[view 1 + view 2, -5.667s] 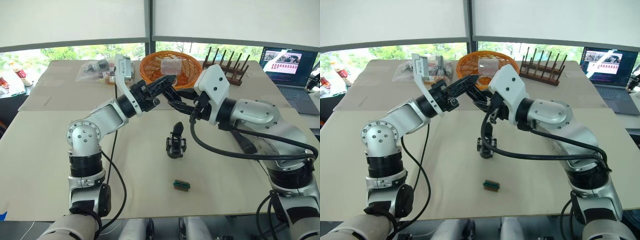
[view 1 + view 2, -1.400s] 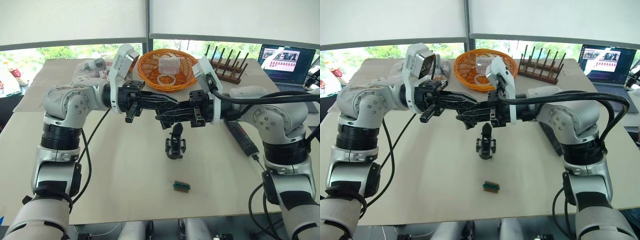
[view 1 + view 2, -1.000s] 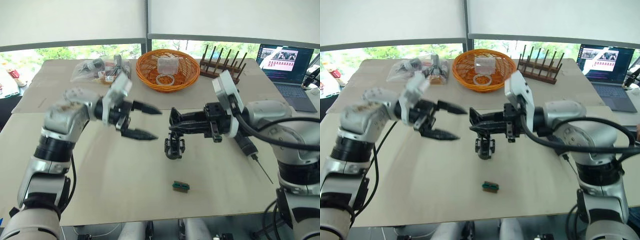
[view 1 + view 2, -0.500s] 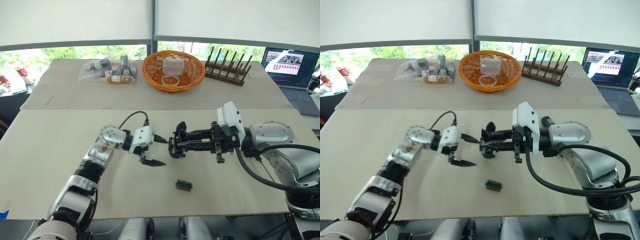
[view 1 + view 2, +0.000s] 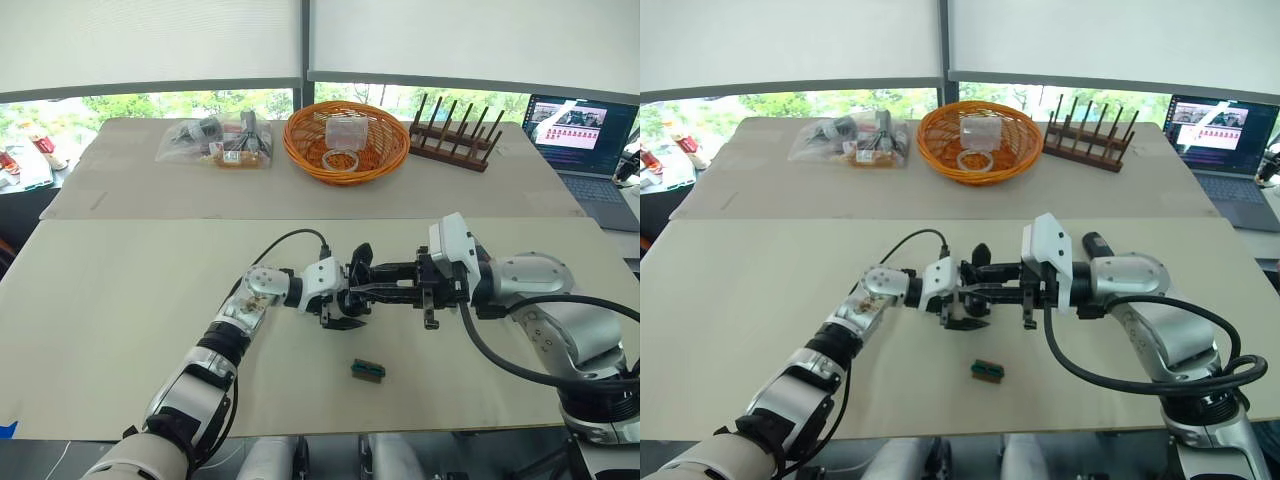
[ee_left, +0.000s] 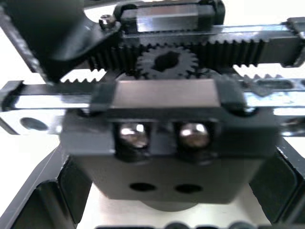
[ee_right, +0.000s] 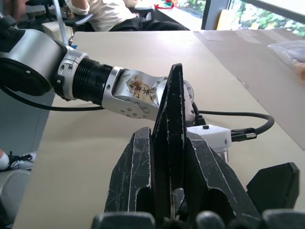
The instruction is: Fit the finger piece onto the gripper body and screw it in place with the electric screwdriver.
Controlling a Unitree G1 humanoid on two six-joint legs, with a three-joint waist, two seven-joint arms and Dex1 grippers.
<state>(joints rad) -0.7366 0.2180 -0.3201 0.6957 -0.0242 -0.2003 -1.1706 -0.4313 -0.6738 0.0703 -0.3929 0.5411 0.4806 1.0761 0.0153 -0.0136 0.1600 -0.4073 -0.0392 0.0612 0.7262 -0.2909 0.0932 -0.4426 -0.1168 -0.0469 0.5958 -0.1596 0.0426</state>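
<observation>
Centrally, left gripper (image 5: 345, 305) straddles the gripper body (image 5: 352, 290), fingers apart; right gripper (image 5: 372, 291) pinches the finger piece (image 7: 168, 143). Align squarely before seating.

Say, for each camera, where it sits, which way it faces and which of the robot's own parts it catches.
Left eye view: on the head, facing forward and down over the table; shows the left hand close to the right hand.
Right eye view: beside it on the head; shares the same scene and both hands.
Left wrist view: on the left wrist, close against the gripper body.
Right wrist view: on the right wrist, looking along its fingers, shut on the finger piece; the left arm lies beyond.
</observation>
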